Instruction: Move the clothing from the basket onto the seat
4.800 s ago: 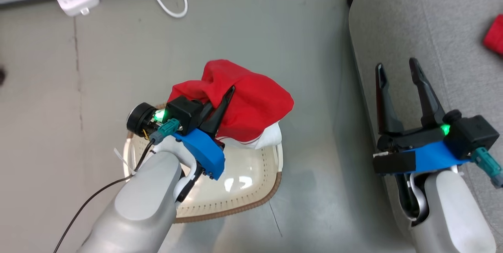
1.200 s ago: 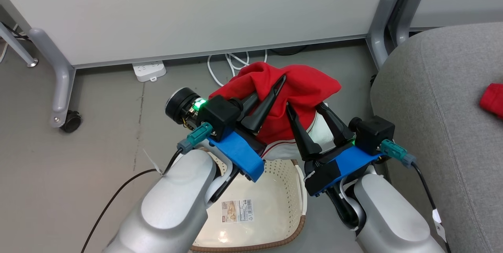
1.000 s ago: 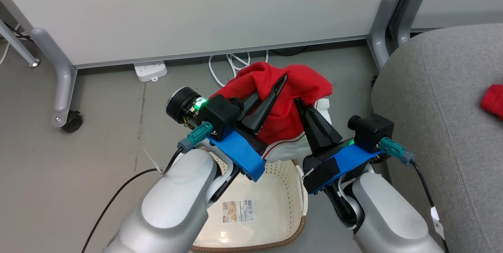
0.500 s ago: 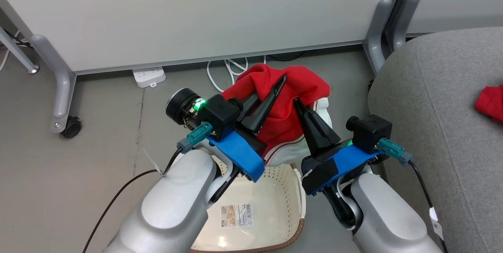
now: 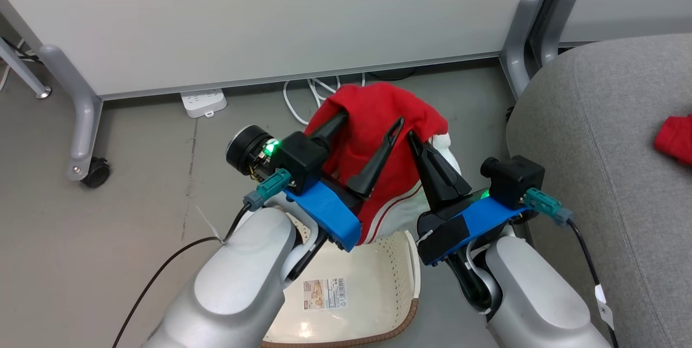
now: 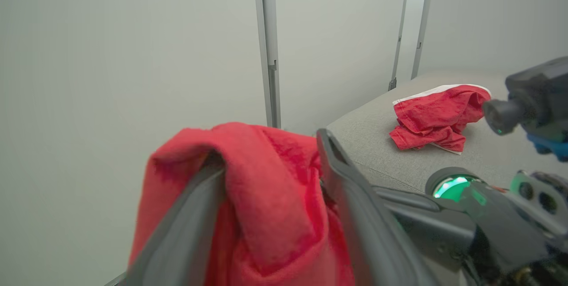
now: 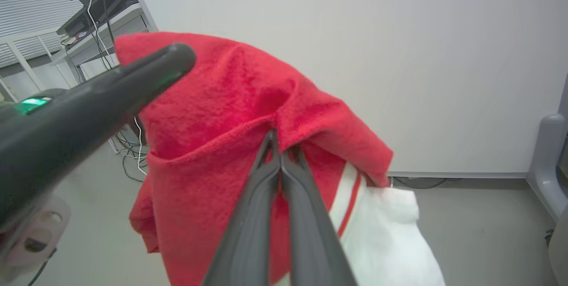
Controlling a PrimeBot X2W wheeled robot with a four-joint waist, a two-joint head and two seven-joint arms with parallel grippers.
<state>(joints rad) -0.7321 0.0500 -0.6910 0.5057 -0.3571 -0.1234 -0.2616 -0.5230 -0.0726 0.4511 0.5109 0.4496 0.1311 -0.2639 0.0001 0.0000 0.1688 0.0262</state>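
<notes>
While the red garment hung above the basket, the right gripper was pinched tight on its upper fold and the left gripper stood spread wide, with cloth draped across it. 1 other garment lay on the seat. The next move, I judged, was a rightward carry.

The basket is partly hidden by the left forearm and cut off at the head view's bottom edge. The red garment on the seat is cut by the right edge. The print on the sticker cannot be read.
</notes>
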